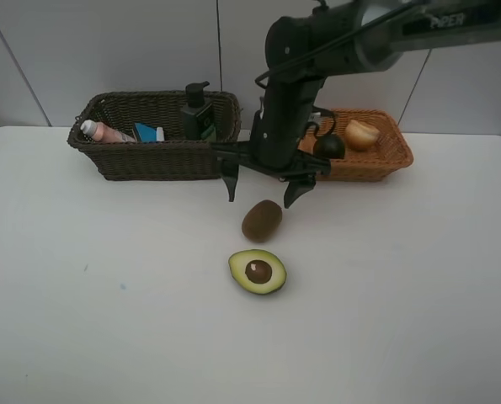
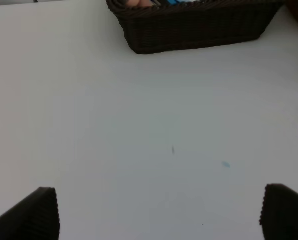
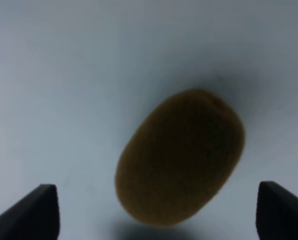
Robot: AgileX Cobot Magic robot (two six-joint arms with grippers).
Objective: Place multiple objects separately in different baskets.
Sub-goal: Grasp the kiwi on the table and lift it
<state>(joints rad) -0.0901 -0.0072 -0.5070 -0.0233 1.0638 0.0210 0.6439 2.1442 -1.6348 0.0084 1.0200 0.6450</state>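
A brown kiwi (image 1: 261, 220) (image 3: 181, 155) lies on the white table, with an avocado half (image 1: 258, 271) nearer the front, cut side up. Directly above the kiwi my right gripper (image 1: 263, 192) (image 3: 158, 210) hangs open, its fingers spread to either side and apart from the fruit. The dark brown basket (image 1: 149, 160) (image 2: 194, 30) holds a pink bottle (image 1: 103, 131), a blue-wrapped item (image 1: 149, 133) and a dark pump bottle (image 1: 198, 114). In the orange-tan basket (image 1: 376, 160) are a mangosteen (image 1: 329, 146) and a peach (image 1: 361, 134). Open and empty, my left gripper (image 2: 159, 215) is over bare table in front of the dark basket.
Both baskets stand side by side along the table's back edge, against a white wall. The right arm (image 1: 317, 50) reaches in from the upper right and crosses in front of the gap between them. The left arm does not show in the exterior high view.
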